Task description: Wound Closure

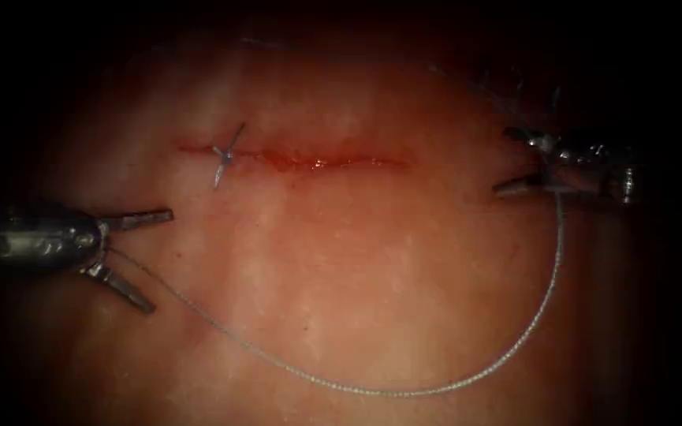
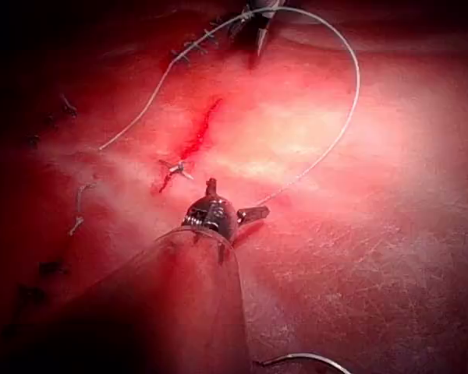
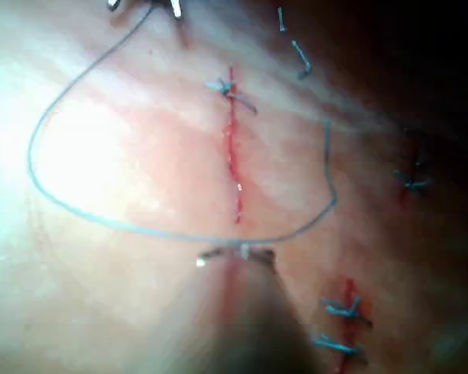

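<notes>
The cut (image 1: 317, 160) runs across the tissue (image 1: 341, 300), wet with red fluid, and has one knotted stitch (image 1: 226, 154) with short cut ends near its left end. My left tool (image 1: 161, 261) is low on the left, below the cut. Its jaws are spread wide and grip nothing, and the thread (image 1: 404, 392) ends at their hinge. From there the thread sweeps in a long arc below the cut up to my right tool (image 1: 501, 161), beyond the cut's right end. Its jaws stand apart, with the thread draped across its wrist. A pale curved arc (image 2: 304, 358), perhaps the needle, lies on the tissue.
Beyond my right tool the thread (image 1: 467, 83) trails on up and to the left over the tissue. Other closed cuts with blue knotted stitches (image 3: 343, 312) (image 3: 409, 183) lie near the right tool, and short cut ends of thread (image 2: 78, 206) rest on the tissue.
</notes>
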